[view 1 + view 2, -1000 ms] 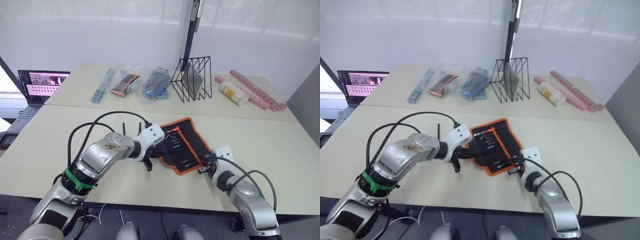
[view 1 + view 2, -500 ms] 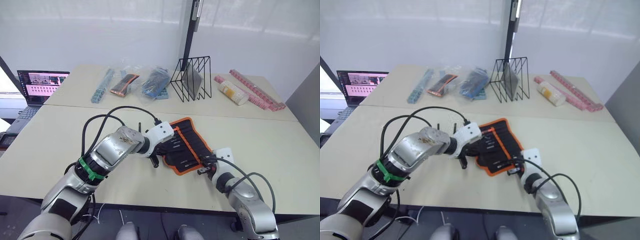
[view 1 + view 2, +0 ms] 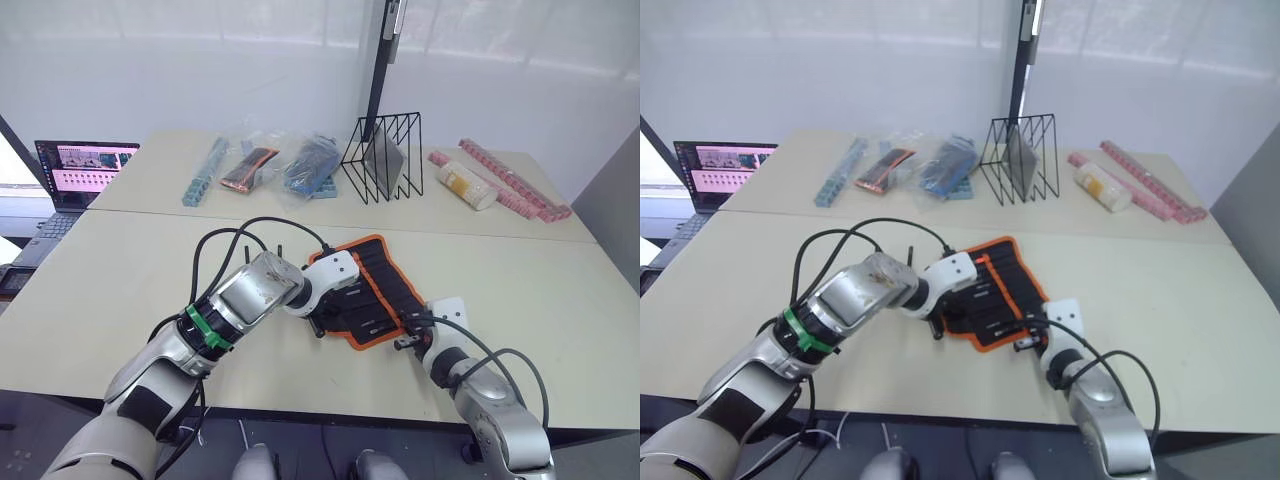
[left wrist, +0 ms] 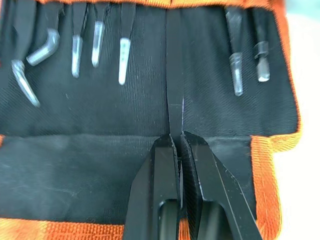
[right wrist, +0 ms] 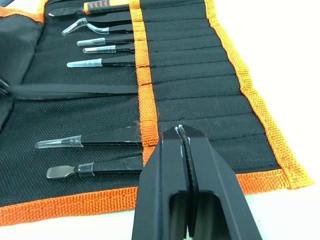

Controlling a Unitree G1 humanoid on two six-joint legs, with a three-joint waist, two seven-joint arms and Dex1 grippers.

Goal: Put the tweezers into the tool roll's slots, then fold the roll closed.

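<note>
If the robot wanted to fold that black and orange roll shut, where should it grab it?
Probably the tool roll's plain black flap beyond the tool tips. It is a loose, empty fabric strip with orange binding, so jaws coming in low from the robot's left could pinch its edge and swing it over the slots without snagging any tool.

Both grippers, left gripper (image 3: 937, 322) and right gripper (image 3: 1024, 343), rest on the open tool roll (image 3: 992, 297).

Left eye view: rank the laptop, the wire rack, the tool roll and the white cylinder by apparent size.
1. Tool roll, though the left gripper covers part of it.
2. Wire rack and laptop, too alike to rank; the laptop is near the frame edge.
3. White cylinder, smallest.
</note>
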